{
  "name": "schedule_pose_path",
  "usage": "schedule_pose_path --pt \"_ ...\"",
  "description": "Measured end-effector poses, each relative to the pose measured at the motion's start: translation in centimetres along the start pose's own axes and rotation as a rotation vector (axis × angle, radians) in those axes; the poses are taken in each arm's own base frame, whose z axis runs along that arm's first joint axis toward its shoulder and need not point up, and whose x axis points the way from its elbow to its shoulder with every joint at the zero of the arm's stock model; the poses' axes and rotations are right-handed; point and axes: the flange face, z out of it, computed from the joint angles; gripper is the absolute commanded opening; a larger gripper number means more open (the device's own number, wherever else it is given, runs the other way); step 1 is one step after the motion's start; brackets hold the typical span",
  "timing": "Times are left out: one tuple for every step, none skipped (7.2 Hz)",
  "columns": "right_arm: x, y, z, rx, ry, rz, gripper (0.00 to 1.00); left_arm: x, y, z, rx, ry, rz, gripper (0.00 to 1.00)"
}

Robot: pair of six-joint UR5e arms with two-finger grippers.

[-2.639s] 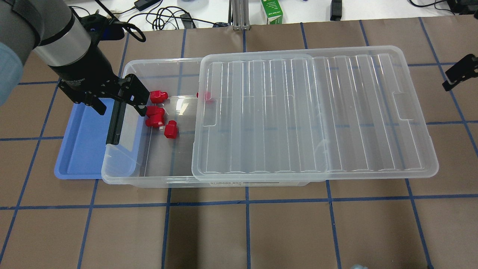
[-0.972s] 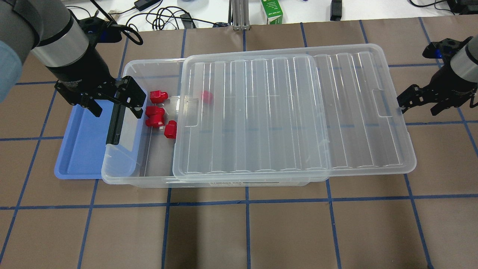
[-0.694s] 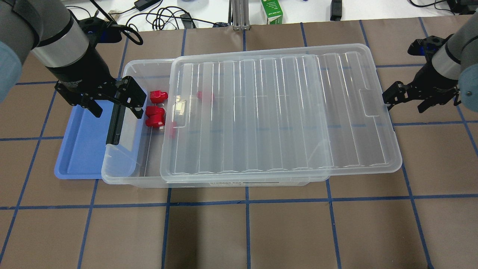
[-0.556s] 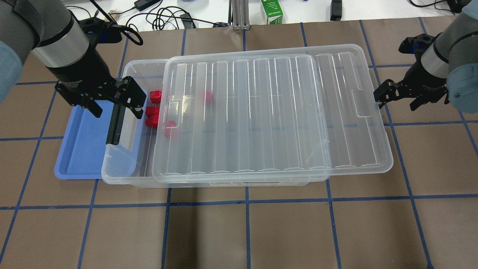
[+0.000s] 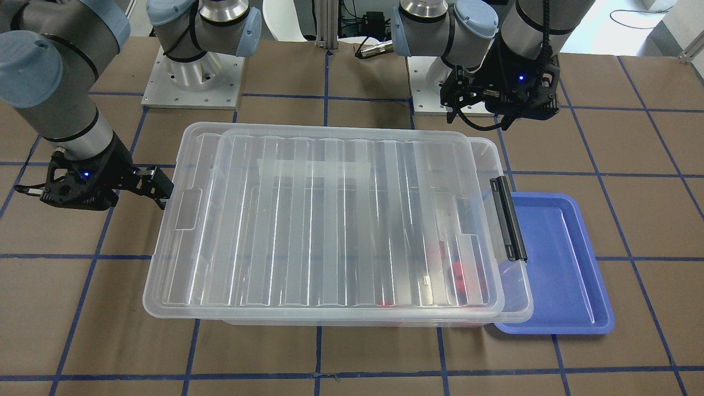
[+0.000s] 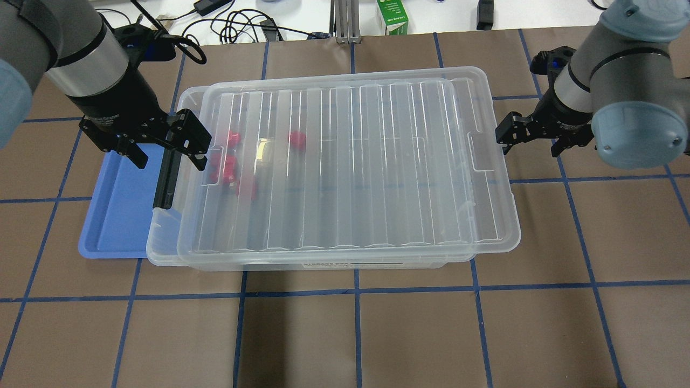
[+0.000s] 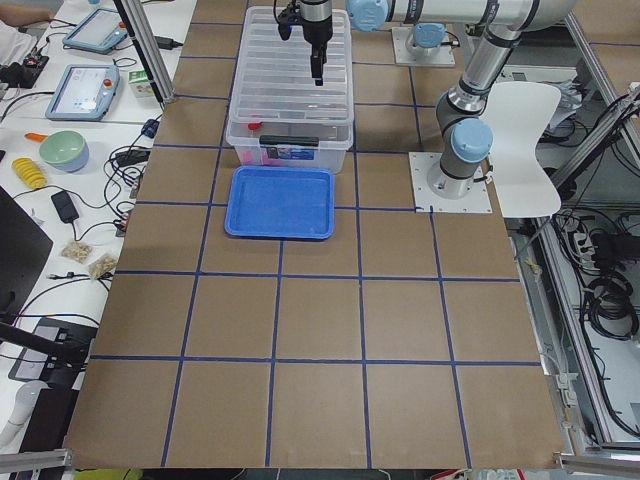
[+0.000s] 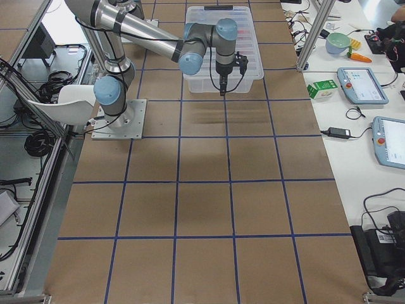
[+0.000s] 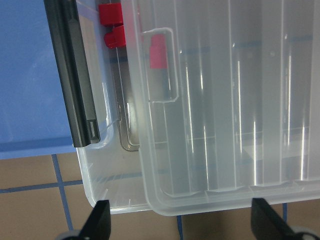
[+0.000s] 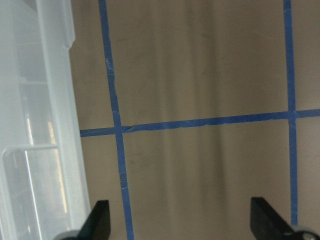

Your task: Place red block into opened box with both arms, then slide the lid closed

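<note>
Overhead view, lid-closing stage. The lid (image 6: 350,167), a clear ribbed sheet with a notch at each short end, lies on the box (image 6: 161,249) and covers most of it. It overhangs the box's end at frame right and leaves a narrow strip open at frame left, beside the black bar (image 6: 164,183).

Several red blocks (image 6: 296,139) lie inside the box towards frame left. They show only as blurred red through the plastic.

I read the right gripper (image 6: 532,145) as spread wide and empty, with one of its fingers (image 6: 506,134) against the lid's short edge by the notch. The left gripper (image 6: 170,160) is also wide open and empty, and hangs above the bar end of the box. A blue tray (image 6: 113,215) sits partly under that end on the worktop (image 6: 356,334).

I judge the lid light, thin, slick and somewhat flexible. It should glide along the rim under a gentle push. I would press mid-edge, next to the notch, since an off-centre push could skew it.
</note>
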Motion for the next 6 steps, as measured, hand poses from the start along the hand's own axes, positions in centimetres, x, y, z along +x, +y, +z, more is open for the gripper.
schedule_pose_path --pt "-1.2 0.0 0.2 0.006 0.000 -0.002 1.00 0.0 0.0 0.0 -0.001 0.000 0.000 1.00" --pt "-2.5 0.0 0.5 0.015 0.001 -0.018 1.00 0.0 0.0 0.0 0.000 0.001 0.001 1.00" --pt "-3.4 -0.2 0.8 0.023 0.005 -0.034 1.00 0.1 0.0 0.0 -0.001 0.003 0.001 1.00" --pt "-3.7 -0.5 0.8 0.031 0.011 -0.043 1.00 0.1 0.0 0.0 -0.001 0.002 0.001 1.00" --pt "-3.6 -1.0 0.1 0.044 0.016 -0.048 1.00 0.1 -0.1 0.1 0.001 0.000 0.001 1.00" --pt "-3.4 -1.7 -1.6 0.058 0.025 -0.049 1.00 0.0 -0.2 0.1 0.002 -0.001 0.002 1.00"
